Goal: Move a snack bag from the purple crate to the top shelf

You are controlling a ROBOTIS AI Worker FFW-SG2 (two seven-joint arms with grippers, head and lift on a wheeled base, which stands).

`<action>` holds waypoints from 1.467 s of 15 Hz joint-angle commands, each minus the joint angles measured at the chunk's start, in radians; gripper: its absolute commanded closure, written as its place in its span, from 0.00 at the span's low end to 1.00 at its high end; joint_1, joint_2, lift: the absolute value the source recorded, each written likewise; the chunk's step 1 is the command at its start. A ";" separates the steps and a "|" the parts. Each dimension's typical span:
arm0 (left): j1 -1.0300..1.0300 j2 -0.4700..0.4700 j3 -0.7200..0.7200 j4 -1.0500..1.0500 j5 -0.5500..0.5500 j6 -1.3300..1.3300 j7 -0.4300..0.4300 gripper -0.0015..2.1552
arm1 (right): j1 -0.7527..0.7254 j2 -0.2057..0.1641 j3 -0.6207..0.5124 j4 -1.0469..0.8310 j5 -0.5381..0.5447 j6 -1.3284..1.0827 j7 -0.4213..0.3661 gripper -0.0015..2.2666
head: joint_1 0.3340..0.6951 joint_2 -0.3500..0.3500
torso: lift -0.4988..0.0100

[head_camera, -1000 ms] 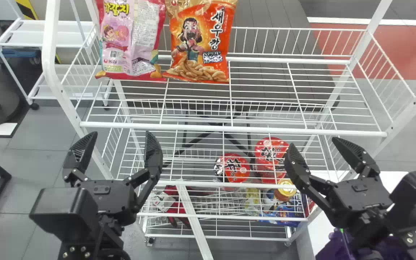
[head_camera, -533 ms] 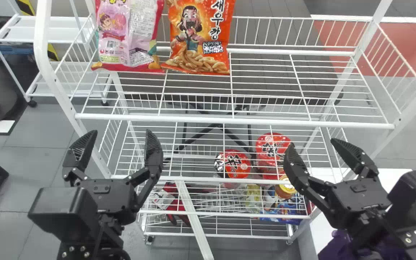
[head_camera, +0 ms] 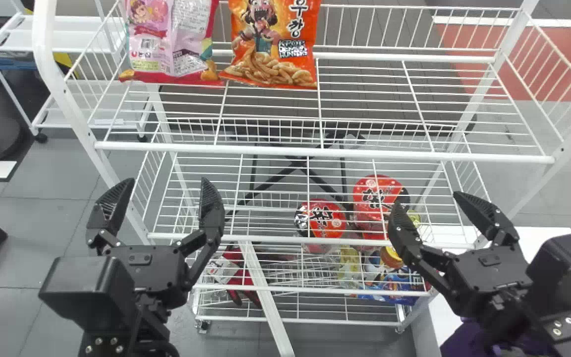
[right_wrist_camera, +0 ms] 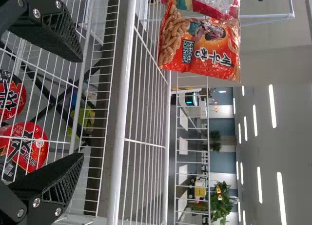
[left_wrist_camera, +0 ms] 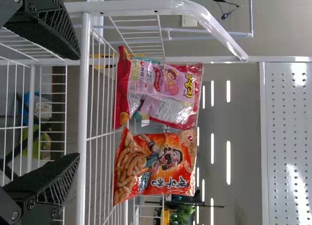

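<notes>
The orange snack bag (head_camera: 270,44) is standing on the top shelf (head_camera: 325,152), upper left of the head view, beside the pink snack bag (head_camera: 171,39). Whether either is the one meant from the purple crate (head_camera: 464,339), I can't tell; the crate is partly hiding behind the right arm, lower right. The bags are probably sitting upright so their printed sides are facing out. The left gripper (head_camera: 167,181) and right gripper (head_camera: 429,199) are hanging apart with fingers spread, grasping nothing, perhaps ready for a bag's width. The orange one is looking plump and glossy, showing curled snacks; the pink one is gleaming, its foil wrinkling.
</notes>
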 commanded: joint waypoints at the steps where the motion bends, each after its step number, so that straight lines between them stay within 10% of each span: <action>1: -0.001 0.000 0.002 0.000 0.005 0.005 -0.011 0.05 | 0.000 0.000 0.003 -0.001 0.013 -0.003 0.002 0.06 | 1.00 0.48 | 0.61; 22: -0.006 -0.005 0.002 0.003 0.014 0.021 -0.011 0.05 | -0.006 -0.011 0.009 0.000 0.045 0.021 0.011 0.06 | 1.00 0.48 | 0.45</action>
